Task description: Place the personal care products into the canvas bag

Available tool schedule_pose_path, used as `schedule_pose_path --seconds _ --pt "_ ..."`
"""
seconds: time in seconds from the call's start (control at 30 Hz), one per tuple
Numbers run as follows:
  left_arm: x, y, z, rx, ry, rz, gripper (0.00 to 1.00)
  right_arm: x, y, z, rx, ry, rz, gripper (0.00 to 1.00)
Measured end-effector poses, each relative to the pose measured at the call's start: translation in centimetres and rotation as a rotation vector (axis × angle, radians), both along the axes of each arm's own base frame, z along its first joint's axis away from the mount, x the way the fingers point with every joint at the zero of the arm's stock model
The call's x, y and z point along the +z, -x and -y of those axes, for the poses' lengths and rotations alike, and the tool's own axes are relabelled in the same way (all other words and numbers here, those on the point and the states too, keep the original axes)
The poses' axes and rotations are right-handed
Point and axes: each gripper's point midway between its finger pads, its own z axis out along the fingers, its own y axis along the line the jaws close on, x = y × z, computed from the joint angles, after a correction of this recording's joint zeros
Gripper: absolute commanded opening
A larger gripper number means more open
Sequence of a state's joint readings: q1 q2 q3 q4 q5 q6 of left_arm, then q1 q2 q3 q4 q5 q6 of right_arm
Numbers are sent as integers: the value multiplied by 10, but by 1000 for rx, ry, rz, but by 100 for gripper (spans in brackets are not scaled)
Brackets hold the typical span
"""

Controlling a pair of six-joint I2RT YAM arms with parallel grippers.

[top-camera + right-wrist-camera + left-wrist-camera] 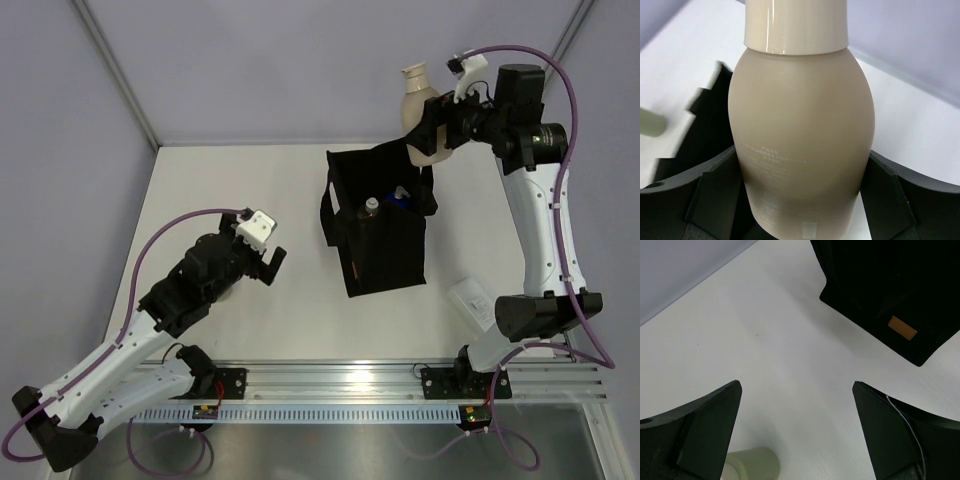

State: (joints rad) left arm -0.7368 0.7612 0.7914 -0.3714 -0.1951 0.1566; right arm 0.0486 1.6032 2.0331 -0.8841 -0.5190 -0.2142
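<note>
- Above the far right corner of the black bag (385,250), the right gripper (432,125) is clamped on a cream bottle (415,95).
- From the right wrist, the cream bottle (802,130) fills the view, cap end pointing away from the wrist. One black finger (715,200) presses its left flank and another presses its right, low on the body near the small print.
- The bottle is held clear of the table (220,190), higher than the bag's rim, and it touches nothing but the fingers.
- The bag stands upright and open in the middle of the table. Inside it show a pale-capped bottle (372,207) and something blue (401,194) just beside it.
- A flat white bottle (472,300) lies on the table to the right of the bag, close to the right arm.
- The left gripper (262,265) hangs over the table to the left of the bag, apart from it, jaws spread wide and holding nothing.
- From the left wrist, bare table lies between the two fingers (700,435), with a corner of the bag (880,280) and its orange tag (902,328) ahead.
- A pale round object (752,465), possibly a tub, sits at the bottom edge by the left finger; too little of it shows to be sure.
</note>
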Motion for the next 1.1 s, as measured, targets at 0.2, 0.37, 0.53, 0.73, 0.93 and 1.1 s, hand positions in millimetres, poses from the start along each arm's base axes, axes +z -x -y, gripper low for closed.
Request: schedule_pose_path --seconds 0.2,0.37,0.53,0.73,0.93,1.1 --pt "1 -3 -4 28 -5 10 99 15 10 -77 204 -2 52 0" --pt "1 -5 -8 48 -12 15 99 -49 9 -112 269 39 -89 0" --pt "-6 -4 -9 48 -25 6 99 -114 3 -109 246 127 -218 0" --pt "-5 -4 -9 47 -26 9 99 -147 13 -95 259 244 -258 0" --pt "-4 -4 -9 45 -24 12 99 -145 39 -79 301 331 -245 0" --pt "-1 -3 -9 43 -16 19 99 -164 61 -71 359 379 -283 2"
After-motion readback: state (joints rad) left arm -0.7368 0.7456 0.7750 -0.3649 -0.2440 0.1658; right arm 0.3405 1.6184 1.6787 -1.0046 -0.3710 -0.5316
